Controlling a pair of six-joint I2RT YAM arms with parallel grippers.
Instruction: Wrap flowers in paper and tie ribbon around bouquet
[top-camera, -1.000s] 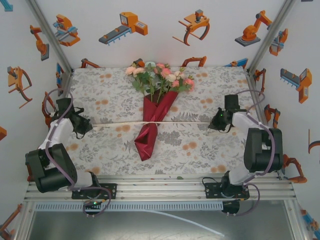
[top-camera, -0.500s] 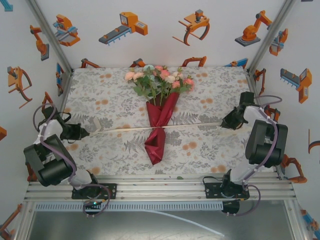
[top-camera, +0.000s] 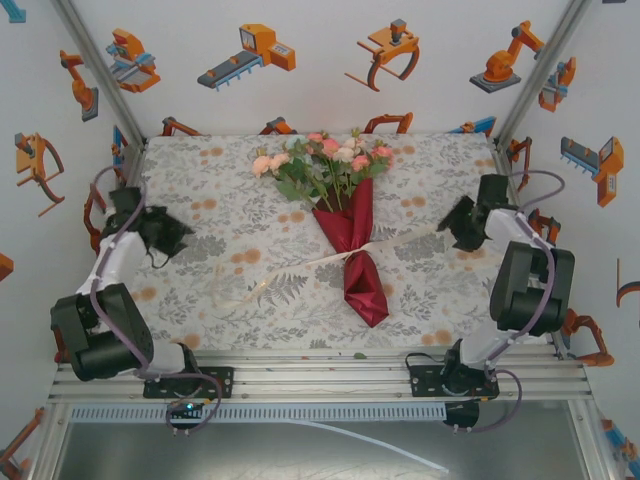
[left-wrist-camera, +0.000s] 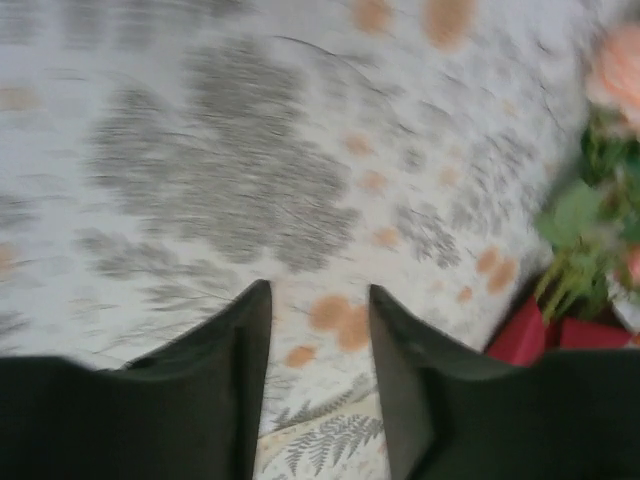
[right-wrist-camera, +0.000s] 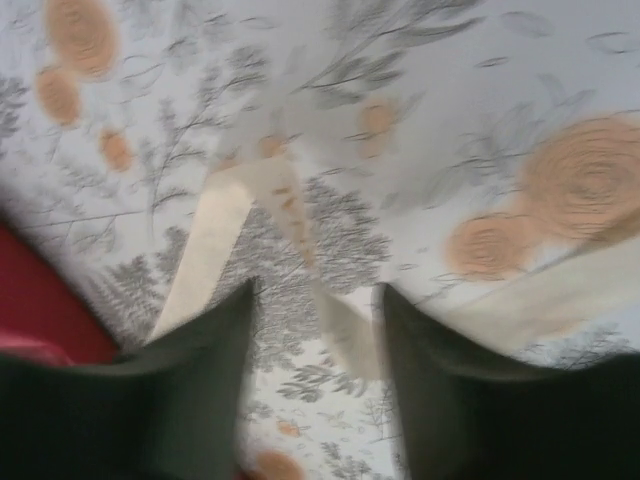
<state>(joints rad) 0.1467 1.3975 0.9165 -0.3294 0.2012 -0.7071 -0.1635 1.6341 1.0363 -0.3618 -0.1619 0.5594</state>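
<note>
Bouquet (top-camera: 352, 235) lies right of centre on table (top-camera: 200, 180), ribbon (top-camera: 300, 262) cinched at its waist, ends slack. Left gripper (top-camera: 178, 237) and right gripper (top-camera: 447, 222) stand open, empty. Tying step: next move likely requires regrasping both ends.

Left tool (left-wrist-camera: 318, 290) spread, right tool (right-wrist-camera: 316, 290) spread

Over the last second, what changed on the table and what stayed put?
The ribbon, stretched taut between both grippers earlier, now lies slack: the left gripper and right gripper have opened and let it go. The bouquet slid toward the right and swung its wrapped end rightward. The ribbon stays looped around the bouquet.
</note>
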